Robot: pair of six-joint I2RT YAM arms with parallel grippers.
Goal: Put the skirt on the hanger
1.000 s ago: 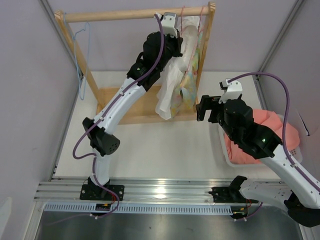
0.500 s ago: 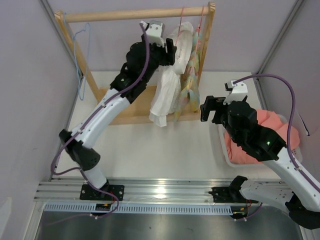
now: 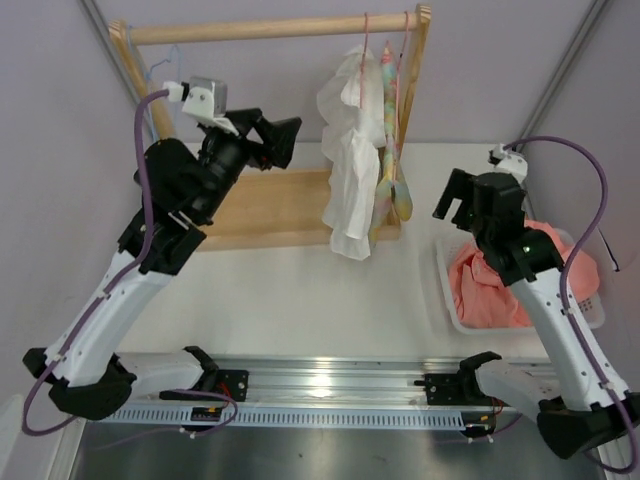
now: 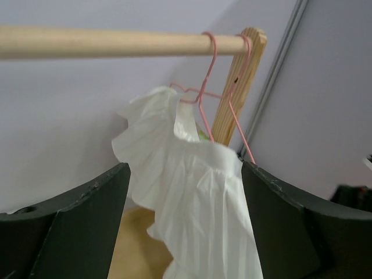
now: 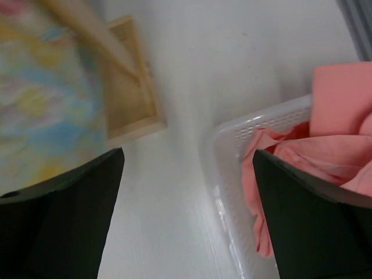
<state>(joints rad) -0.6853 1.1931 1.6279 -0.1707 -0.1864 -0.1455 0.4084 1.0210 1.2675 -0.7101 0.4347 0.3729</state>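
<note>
Top external view: left tool (image 3: 290,142) is standing wide open, gripping nothing, pointing at skirt (image 3: 350,190) w/ a gap between. Right tool (image 3: 452,205) is gaping too, empty, hovering by basket (image 3: 445,290). Skirt is hanging bunched on pink hanger (image 3: 366,40) on wooden rail (image 3: 250,28). Risk, prob.: it's looking lopsided, so thin fabric may be sliding off if hanger swings. Floral garment (image 3: 392,180) is crowding it just beside; blue hanger (image 3: 165,70) is hanging well apart
</note>
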